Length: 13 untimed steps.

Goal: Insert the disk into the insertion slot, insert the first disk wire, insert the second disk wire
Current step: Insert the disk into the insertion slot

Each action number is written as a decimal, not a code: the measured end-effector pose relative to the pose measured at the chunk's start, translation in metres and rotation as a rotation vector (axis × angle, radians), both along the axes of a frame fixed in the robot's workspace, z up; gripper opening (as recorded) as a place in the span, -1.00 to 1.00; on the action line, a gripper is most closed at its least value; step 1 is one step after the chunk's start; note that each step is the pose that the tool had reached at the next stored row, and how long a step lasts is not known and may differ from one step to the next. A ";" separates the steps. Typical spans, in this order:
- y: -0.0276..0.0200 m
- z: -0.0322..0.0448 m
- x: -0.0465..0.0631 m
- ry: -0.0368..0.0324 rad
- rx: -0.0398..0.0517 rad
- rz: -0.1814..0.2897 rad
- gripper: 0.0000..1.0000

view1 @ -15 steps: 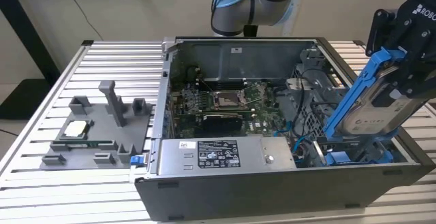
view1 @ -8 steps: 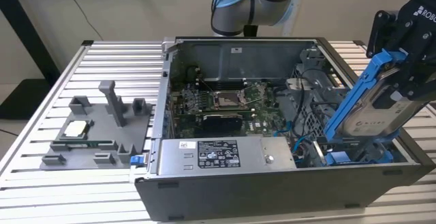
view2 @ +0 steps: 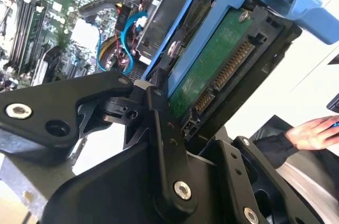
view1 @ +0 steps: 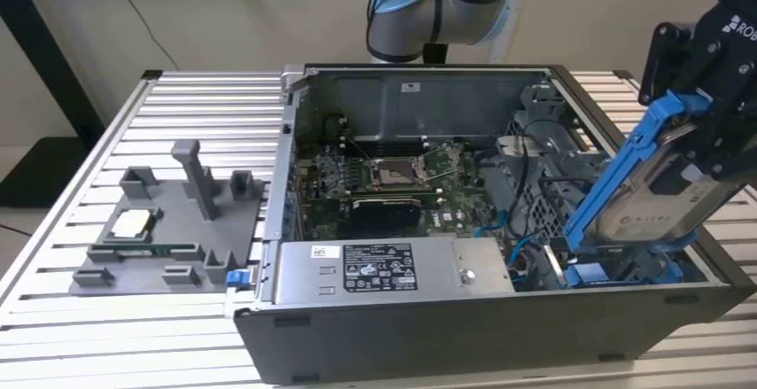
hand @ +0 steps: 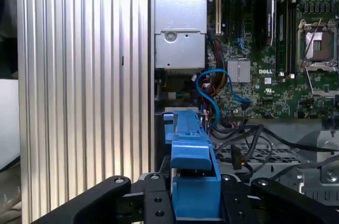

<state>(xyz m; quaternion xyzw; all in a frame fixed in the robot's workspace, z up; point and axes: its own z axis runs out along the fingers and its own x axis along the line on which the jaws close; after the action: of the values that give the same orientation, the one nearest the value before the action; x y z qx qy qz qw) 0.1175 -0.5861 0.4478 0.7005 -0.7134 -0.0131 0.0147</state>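
Here, disk clamped in claw, tilted over insertion slot, perhaps touching.

**Disk and insertion slot.** In the exterior view you see the disk, a silver-grey drive with a white label framed by a bright blue carrier. It stands steeply tilted, its lower end at the mouth of the insertion slot, the grey metal bay in the open case's corner toward the exterior view's right. In the second wrist view the disk turns its green circuit-board face and exposed connector edge toward you. Your gripper clamps its upper end.
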 end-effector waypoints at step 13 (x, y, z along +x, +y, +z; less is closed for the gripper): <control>-0.0026 -0.0003 0.000 0.0029 -0.0006 0.000 -0.35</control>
<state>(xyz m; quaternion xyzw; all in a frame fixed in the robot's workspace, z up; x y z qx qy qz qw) 0.1175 -0.5887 0.4475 0.7005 -0.7133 -0.0139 0.0159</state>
